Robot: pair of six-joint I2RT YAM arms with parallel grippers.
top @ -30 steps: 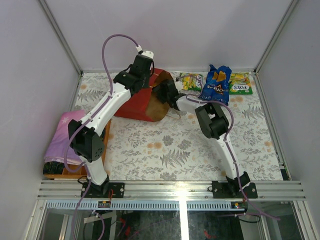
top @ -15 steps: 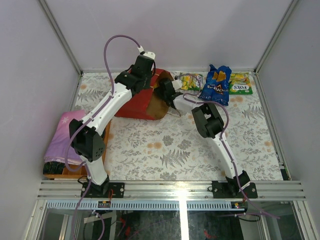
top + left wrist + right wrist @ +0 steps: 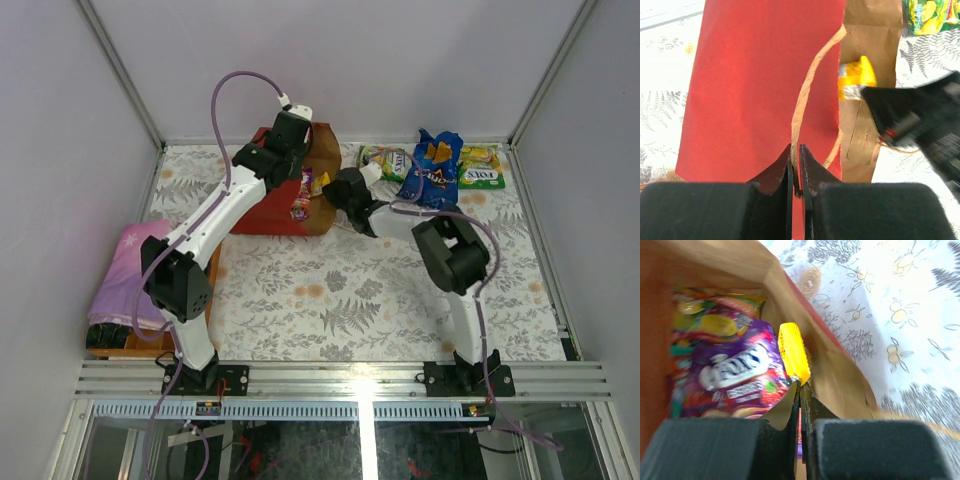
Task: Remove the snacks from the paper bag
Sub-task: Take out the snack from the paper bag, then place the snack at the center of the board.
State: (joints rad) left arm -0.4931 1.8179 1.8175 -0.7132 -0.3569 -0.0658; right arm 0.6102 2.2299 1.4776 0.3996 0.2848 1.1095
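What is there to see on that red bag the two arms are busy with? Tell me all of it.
The paper bag is red outside and plain brown kraft inside. It lies on its side at the far part of the flowered table, its open mouth facing right. A thin brown string handle loops across its red face, and the left gripper is shut on that handle. Glossy packets lie inside. The right gripper is in the mouth, shut on the end of a yellow bar.

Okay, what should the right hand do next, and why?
Probably pull the right hand back, away from the bag: it is shut on the yellow bar at the mouth of the paper bag, which the left hand holds by its string handle.
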